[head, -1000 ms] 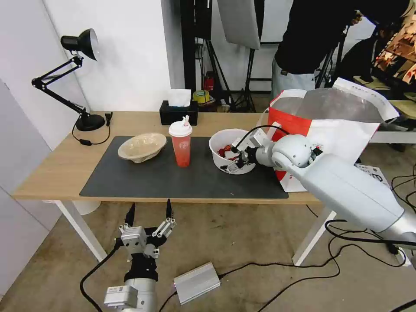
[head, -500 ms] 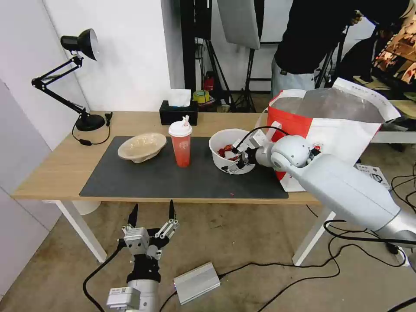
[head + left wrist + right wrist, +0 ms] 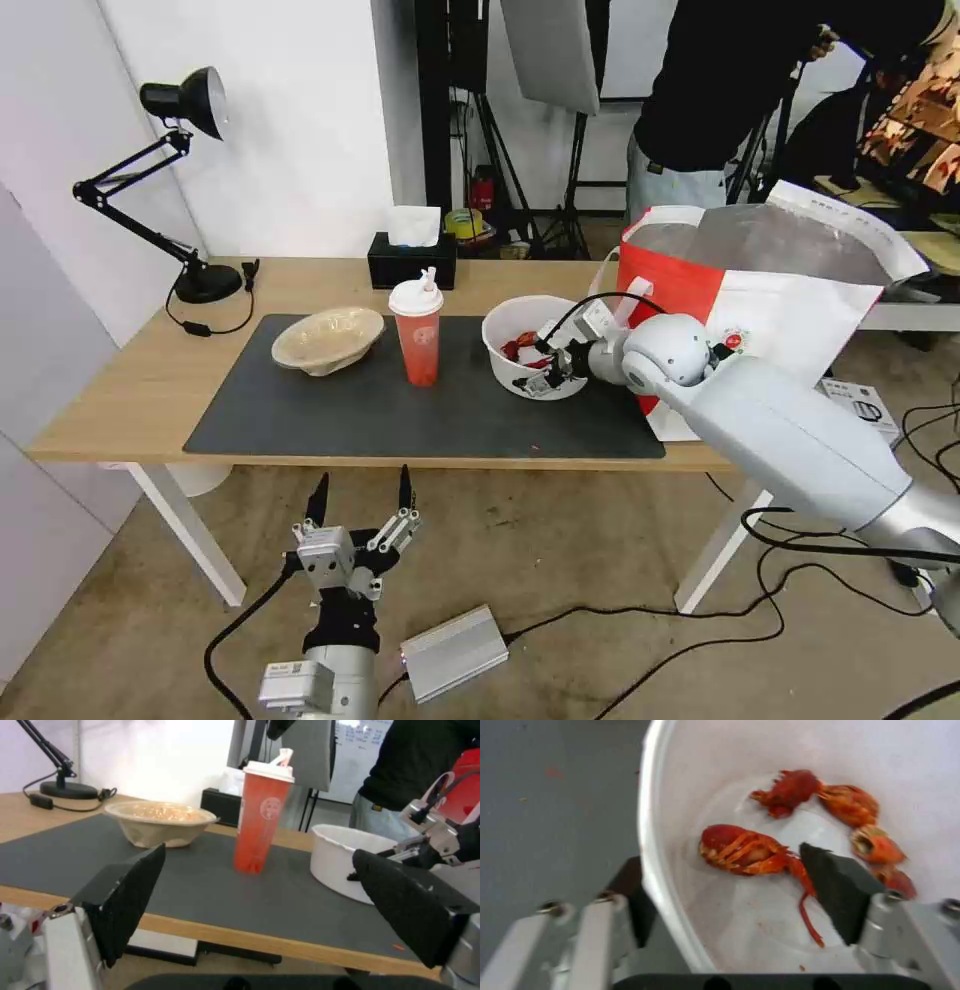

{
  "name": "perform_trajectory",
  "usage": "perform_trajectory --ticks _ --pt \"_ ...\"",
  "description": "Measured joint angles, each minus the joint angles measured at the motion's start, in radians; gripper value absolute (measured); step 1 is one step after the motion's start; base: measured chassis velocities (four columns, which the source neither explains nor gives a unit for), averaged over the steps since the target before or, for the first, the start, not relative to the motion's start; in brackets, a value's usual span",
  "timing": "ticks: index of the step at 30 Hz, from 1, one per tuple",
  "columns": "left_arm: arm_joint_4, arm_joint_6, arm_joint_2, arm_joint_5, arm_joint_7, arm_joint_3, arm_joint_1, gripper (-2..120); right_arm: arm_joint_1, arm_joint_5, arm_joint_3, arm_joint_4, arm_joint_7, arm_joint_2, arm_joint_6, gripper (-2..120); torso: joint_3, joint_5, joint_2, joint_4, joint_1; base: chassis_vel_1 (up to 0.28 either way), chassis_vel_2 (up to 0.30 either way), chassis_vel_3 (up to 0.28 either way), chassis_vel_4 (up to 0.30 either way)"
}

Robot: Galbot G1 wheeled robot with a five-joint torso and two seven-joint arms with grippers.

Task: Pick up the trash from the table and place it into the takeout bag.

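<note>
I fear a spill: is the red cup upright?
Upright: the red cup stands on the mat, white lid on top.

Bright, even light, wrist views blurry, maybe motion

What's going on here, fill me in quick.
The robot is clearing trash off the table into the takeout bag. Its right gripper is at the white bowl of red scraps, fingers open and straddling the rim, one inside and one outside, not yet closed. The bowl sits on the dark mat beside the bag. The red cup and beige pulp bowl stand untouched. The left gripper hangs open in front of the table, above its height.
</note>
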Motion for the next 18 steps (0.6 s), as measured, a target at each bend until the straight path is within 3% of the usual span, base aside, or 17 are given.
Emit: perform_trajectory --ticks 2,7,11,18 --pt "0.003 0.000 0.000 0.000 0.000 0.004 -0.002 100 0.001 0.000 -0.002 -0.002 0.000 0.004 0.000 55 0.000 0.0001 0.000 0.0000 0.000 0.000 0.000 0.000 0.000" --pt "0.007 0.001 0.000 0.002 0.000 0.006 -0.003 100 0.005 0.001 -0.003 -0.007 0.000 0.009 0.000 43 0.000 0.0000 0.000 0.0001 0.000 0.000 0.000 0.000 0.000" --pt "0.015 0.001 0.000 0.006 -0.001 0.015 -0.007 100 0.008 0.003 -0.005 -0.011 0.000 0.016 0.000 24 0.000 0.0001 0.000 0.0001 0.000 0.000 0.000 0.000 0.000" --pt "0.019 0.002 0.000 0.011 -0.001 0.020 -0.010 100 0.013 0.005 -0.010 -0.015 0.000 0.020 0.000 0 0.000 0.0001 0.000 0.0001 0.000 0.000 0.000 0.000 0.000"
